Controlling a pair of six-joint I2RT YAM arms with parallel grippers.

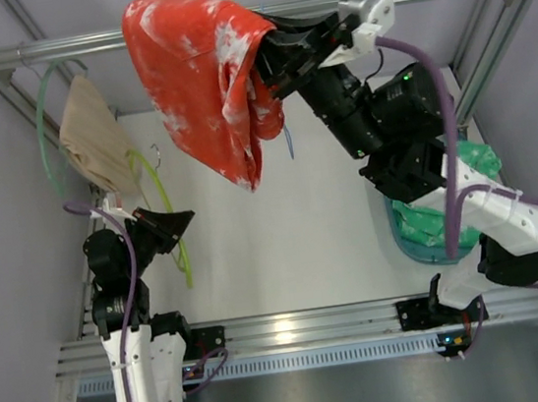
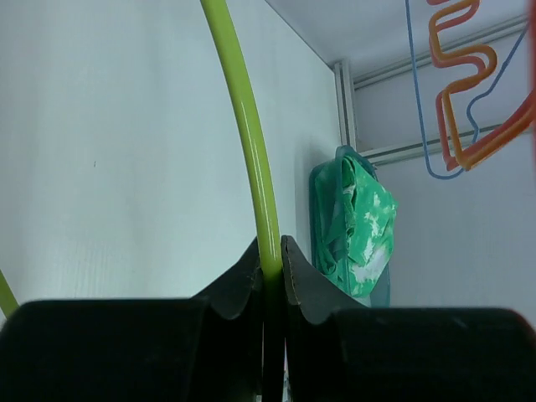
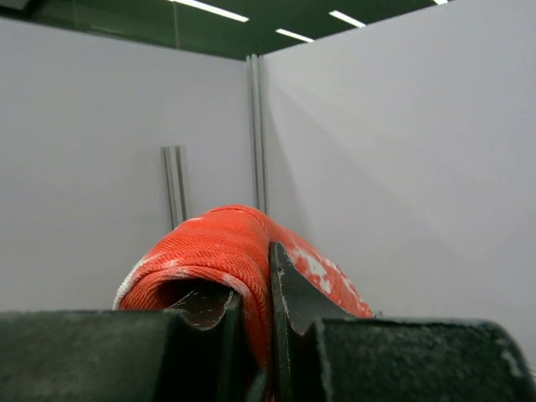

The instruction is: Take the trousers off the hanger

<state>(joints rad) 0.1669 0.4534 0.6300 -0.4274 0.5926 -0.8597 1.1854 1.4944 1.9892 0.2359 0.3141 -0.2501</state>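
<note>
The red-orange trousers (image 1: 194, 67) with white marks hang bunched high at the back, held up by my right gripper (image 1: 266, 63), which is shut on a fold of them. In the right wrist view that fold of the trousers (image 3: 222, 243) is pinched in the right gripper (image 3: 258, 289). The lime hanger (image 1: 175, 235) is down at the left, apart from the trousers. My left gripper (image 1: 179, 223) is shut on its thin bar. In the left wrist view the hanger (image 2: 249, 142) rises out of the closed left gripper (image 2: 270, 266).
A tan garment (image 1: 92, 135) hangs on a teal-green hanger (image 1: 42, 132) at the back left. Green-and-white cloth (image 1: 459, 211) lies in a blue bin (image 1: 405, 242) on the right, under the right arm. An orange hanger (image 2: 456, 67) and a thin blue hanger (image 2: 419, 126) hang nearby.
</note>
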